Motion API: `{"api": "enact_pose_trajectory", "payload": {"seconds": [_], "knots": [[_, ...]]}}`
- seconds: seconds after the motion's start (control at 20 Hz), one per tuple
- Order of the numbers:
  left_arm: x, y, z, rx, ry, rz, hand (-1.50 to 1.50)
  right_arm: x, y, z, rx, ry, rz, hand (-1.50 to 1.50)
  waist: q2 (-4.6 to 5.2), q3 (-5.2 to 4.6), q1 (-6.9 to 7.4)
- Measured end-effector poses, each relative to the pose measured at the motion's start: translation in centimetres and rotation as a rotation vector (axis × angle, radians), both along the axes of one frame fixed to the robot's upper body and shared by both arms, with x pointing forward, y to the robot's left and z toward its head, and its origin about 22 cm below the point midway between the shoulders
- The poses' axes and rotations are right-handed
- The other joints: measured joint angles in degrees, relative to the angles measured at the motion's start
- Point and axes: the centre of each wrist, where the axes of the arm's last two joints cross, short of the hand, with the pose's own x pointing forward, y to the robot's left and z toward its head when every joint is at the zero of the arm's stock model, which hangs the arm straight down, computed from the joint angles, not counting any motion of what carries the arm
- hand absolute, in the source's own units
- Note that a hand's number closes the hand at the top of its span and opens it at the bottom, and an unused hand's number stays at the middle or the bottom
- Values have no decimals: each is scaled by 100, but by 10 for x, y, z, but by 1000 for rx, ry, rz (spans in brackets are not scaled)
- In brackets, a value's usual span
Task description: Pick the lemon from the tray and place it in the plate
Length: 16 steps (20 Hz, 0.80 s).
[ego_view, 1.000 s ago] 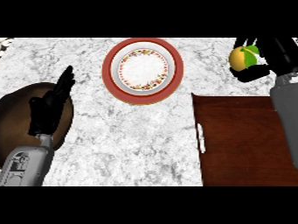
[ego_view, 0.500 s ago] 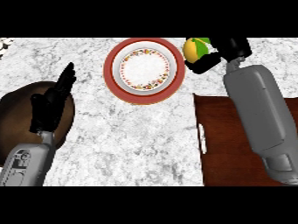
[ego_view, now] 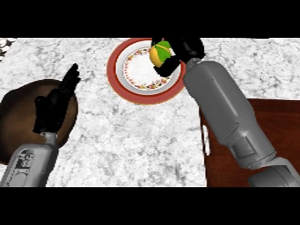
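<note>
Marble counter (ego_view: pixel 126 145); right hand (ego_view: pixel 181 52) curled round lemon (ego_view: pixel 160 53) above plate (ego_view: pixel 116 72); left hand (ego_view: pixel 55 103) spread.

You get single head view only, looking steeply down on marble counter (ego_view: pixel 133 145). Forearms enter from lower edge. Plate (ego_view: pixel 116 79) sits near top centre, brown tray (ego_view: pixel 288 127) cut by right edge, dark brown frying pan (ego_view: pixel 9 118) at left. No second view for overlap.
</note>
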Motion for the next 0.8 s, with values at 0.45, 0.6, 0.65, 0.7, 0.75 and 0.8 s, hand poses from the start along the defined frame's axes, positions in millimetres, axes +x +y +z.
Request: {"api": "enact_pose_trajectory", "payload": {"seconds": [0.45,0.6,0.65,0.7,0.75,0.8], "knots": [[4,-11,2,-4,-7,-41,0,6,14,-32,-93,141,-95,-150,70,0,257],[8,-15,10,-3,-14,-59,0,5,8,-48,-49,194,-118,-150,88,3,342],[9,-17,11,-4,-17,-65,0,5,8,-49,-39,202,-119,-150,98,4,360],[10,-22,11,-2,-18,-69,0,4,7,-54,-29,209,-120,-150,105,4,380],[10,-23,10,-3,-16,-68,0,4,6,-57,-11,213,-117,-150,112,5,387],[12,-19,10,-1,-16,-67,0,4,4,-60,16,219,-106,-150,120,5,374]]}}
